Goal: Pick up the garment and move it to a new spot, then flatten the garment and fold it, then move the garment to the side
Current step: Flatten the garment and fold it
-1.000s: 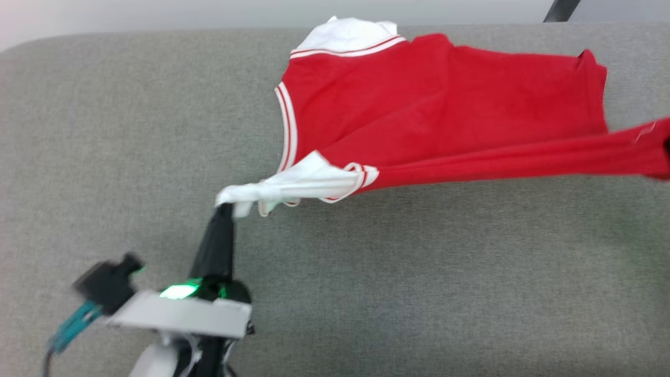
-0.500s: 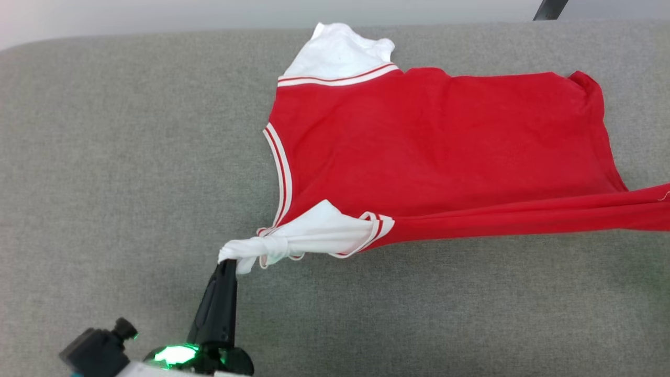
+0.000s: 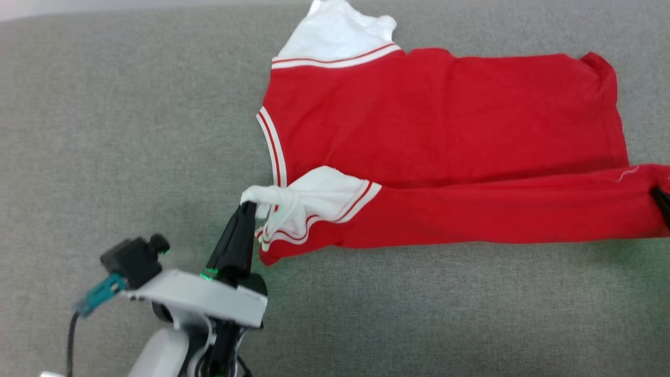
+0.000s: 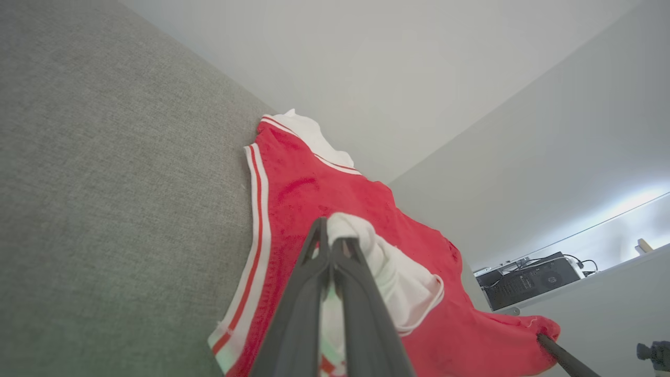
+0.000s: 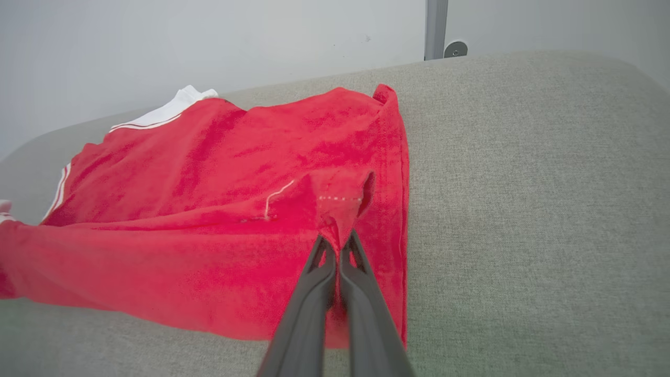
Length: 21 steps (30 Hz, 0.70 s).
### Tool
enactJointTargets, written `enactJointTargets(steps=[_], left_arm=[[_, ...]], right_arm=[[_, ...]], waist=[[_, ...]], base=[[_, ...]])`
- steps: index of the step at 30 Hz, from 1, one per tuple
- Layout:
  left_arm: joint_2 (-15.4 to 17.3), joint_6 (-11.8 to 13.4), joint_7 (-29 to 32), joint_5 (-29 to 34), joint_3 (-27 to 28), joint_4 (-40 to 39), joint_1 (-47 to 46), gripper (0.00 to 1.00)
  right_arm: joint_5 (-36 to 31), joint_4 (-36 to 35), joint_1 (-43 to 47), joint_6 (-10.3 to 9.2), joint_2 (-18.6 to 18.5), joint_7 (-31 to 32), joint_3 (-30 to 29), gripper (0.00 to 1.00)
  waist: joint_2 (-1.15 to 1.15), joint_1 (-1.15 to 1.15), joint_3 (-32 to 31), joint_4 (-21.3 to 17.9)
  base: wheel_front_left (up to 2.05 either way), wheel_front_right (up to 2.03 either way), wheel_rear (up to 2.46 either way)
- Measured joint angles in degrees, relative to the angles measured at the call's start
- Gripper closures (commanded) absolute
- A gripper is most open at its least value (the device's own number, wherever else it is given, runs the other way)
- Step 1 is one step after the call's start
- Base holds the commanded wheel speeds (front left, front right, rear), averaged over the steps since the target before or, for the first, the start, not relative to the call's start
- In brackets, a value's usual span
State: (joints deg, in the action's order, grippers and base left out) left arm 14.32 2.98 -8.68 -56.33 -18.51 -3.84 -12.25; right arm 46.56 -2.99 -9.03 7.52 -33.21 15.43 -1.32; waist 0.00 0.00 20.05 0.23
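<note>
A red T-shirt (image 3: 445,120) with white sleeves lies spread sideways across a grey fabric surface (image 3: 104,131), its plain red body mostly flat, the neck opening with its red-and-white striped trim (image 3: 271,149) toward the left of the head view and the hem toward the right. The far sleeve (image 3: 337,31) lies flat, while the near sleeve (image 3: 314,196) is bunched to a raised point at its cuff. The near side is doubled into a long red band (image 3: 497,214), its hem corner gathered into a peak.
</note>
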Motion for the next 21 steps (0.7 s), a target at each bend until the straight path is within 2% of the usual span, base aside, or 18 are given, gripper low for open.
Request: enactJointTargets(steps=[9,21], left_arm=[[-1.13,-0.88,-0.46,4.12,-2.97,10.47,-7.36,1.0],[-2.08,-0.69,-1.96,7.04,-4.83,16.13,-10.49,1.0]], right_arm=[[-2.24,7.1,-6.55,0.0,2.79,-0.27,1.08,1.0],[-2.49,13.78,-8.19,0.0,3.45,-3.12,3.48,1.0]], waist=[[0.0,0.0,3.16,-0.52],[0.0,0.0,4.51,-0.67]], base=[[0.0,0.0,0.0],[0.0,0.0,0.0]])
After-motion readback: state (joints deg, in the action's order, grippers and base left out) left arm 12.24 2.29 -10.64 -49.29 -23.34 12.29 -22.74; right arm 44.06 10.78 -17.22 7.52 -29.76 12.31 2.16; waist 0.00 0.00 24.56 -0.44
